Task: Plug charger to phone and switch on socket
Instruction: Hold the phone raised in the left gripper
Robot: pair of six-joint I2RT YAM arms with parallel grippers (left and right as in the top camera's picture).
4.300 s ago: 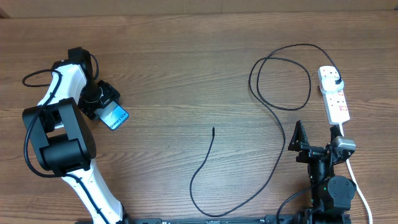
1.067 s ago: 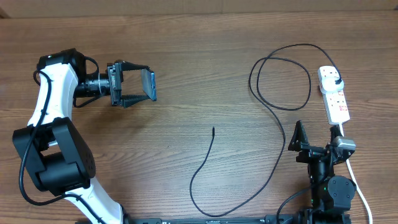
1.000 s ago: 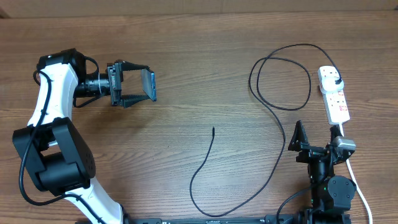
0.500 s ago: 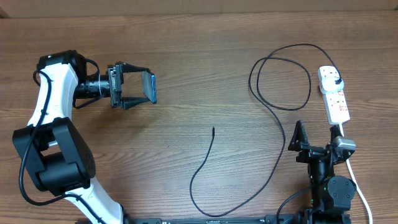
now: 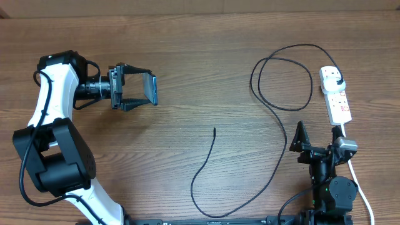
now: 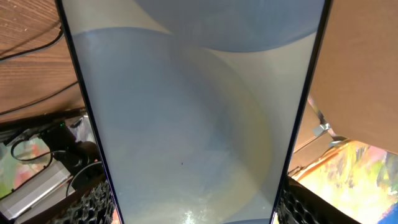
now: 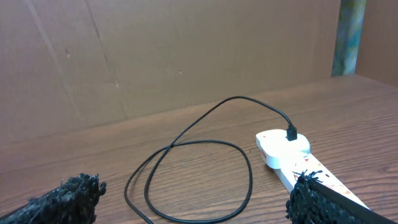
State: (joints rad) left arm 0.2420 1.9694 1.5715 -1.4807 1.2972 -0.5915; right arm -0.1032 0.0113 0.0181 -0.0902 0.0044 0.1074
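Your left gripper (image 5: 147,88) is clamped on the phone (image 5: 151,87), holding it on edge above the counter (image 5: 187,37) at the far left. Its pale lit screen fills the left wrist view. Your right gripper (image 5: 319,142) sits near right, spread wide and empty. The charger (image 5: 213,140) lies loose mid-counter, its connector tip (image 5: 214,130) well apart from the phone. Its plug (image 5: 338,79) sits in the far end of the socket (image 5: 339,103), at the right.

black charger (image 7: 236,98), white socket (image 5: 337,100) with red marks, pale-blue phone (image 6: 193,112)
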